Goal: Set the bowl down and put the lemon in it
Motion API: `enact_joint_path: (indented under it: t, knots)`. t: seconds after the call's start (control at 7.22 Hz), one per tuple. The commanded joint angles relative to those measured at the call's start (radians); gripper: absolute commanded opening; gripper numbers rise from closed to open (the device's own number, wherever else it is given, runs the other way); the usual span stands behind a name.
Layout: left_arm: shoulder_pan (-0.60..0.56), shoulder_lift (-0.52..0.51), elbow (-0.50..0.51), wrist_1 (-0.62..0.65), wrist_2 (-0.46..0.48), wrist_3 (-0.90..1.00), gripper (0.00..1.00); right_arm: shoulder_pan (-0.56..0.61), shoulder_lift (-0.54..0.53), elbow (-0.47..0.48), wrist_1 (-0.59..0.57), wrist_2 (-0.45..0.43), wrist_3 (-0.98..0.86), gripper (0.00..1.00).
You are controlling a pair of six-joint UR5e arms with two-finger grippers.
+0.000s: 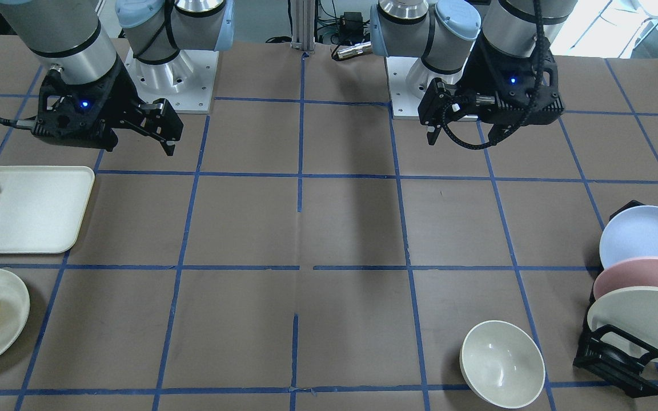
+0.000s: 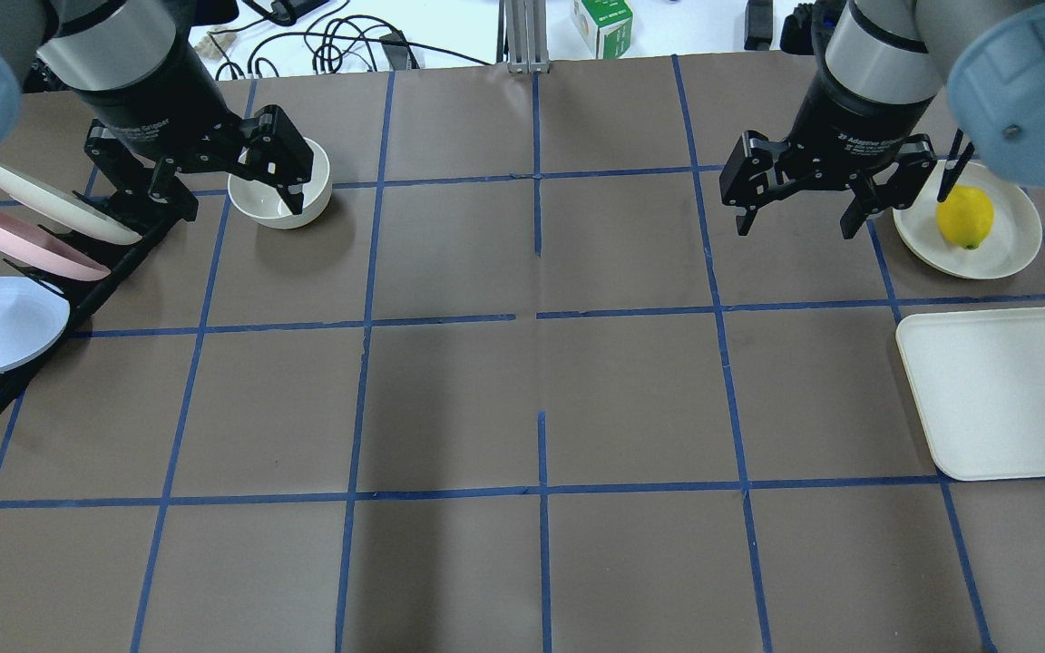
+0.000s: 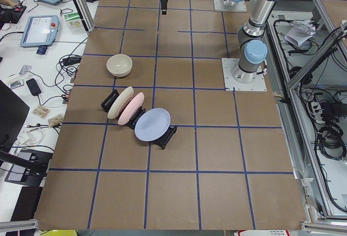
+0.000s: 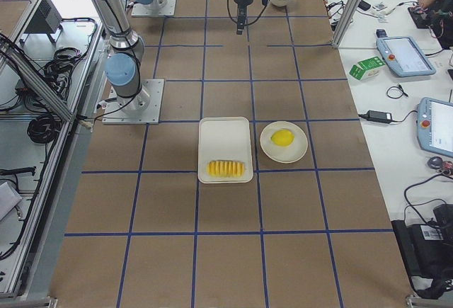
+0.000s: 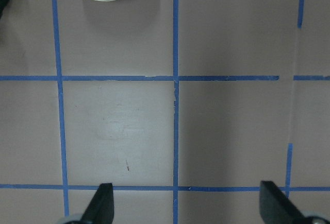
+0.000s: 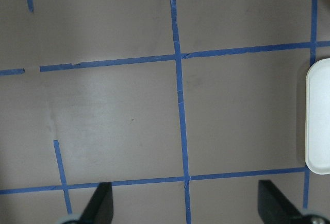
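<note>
Here the left gripper and right gripper gape empty, well apart from bowl and lemon.

Small white lettering on the black body of the right claw appears to read "2F Adaptive Gripper" in the overhead view. The left claw bears the same line, partly legible. Print on the green-and-white carton beyond the surface is too small to read.
</note>
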Motion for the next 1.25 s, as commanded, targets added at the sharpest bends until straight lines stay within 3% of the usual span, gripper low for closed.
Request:
enact_joint_path:
  t: [0.0, 0.28, 0.55, 1.11]
  knots:
    - [0.004, -0.007, 0.0, 0.001, -0.009, 0.022, 1.0, -0.001, 0.003, 0.001, 0.0, 0.003, 0.002, 1.0]
    - [0.037, -0.054, 0.012, 0.064, -0.006, 0.141, 1.0, -0.028, 0.006, 0.011, -0.008, -0.002, -0.004, 1.0]
    - [0.176, -0.233, 0.038, 0.226, -0.012, 0.282, 1.0, -0.1, 0.032, 0.011, -0.033, 0.006, -0.087, 1.0]
    - [0.261, -0.596, 0.151, 0.513, -0.052, 0.379, 1.0, -0.36, 0.186, -0.002, -0.255, 0.0, -0.37, 1.0]
